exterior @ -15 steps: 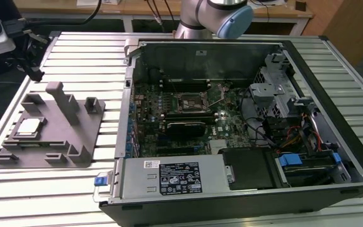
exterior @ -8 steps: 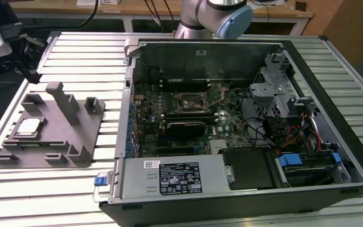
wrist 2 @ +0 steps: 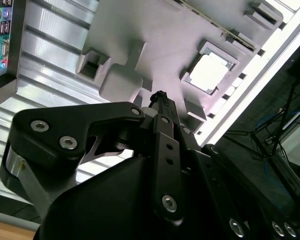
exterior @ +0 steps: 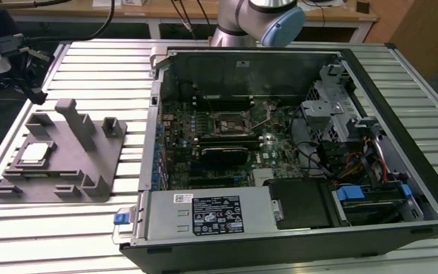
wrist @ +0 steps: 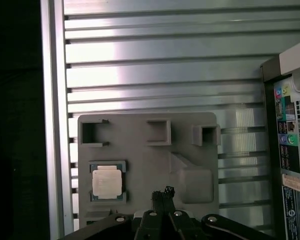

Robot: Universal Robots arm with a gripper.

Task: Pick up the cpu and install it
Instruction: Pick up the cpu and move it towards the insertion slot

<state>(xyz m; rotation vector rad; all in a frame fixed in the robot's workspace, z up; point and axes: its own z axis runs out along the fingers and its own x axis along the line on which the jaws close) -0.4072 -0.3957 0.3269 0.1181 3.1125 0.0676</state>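
- The gripper (wrist: 163, 192) is hanging above the grey fixture (wrist: 140, 155). Its fingers (wrist 2: 158, 96) are looking pressed together and are gripping nothing.
- As I judge it, the fingers being together is the main risk. Once moved over the chip and coming down like this, they would be striking the chip's top instead of straddling it, and could be scratching or tipping it.
- A second risk is the offset. The tips are sitting over bare fixture, so a straight descent would be landing on plastic, or catching the raised block just beside them.
- The cpu (wrist: 107, 181) is lying flat in a square pocket of the fixture, silver face up. It is off to one side of the fingertips, near but clearly apart, with nothing touching it.
- In the second wrist view the cpu (wrist 2: 208, 72) is sitting beyond the tips, near the fixture's edge, where the table (exterior: 89, 68) is ending.
- In the exterior view the cpu (exterior: 36, 153) is resting at the exterior view's left, well apart from the open case (exterior: 401, 91). The socket (exterior: 229, 123) is waiting empty on the board, so installing is not yet begun.
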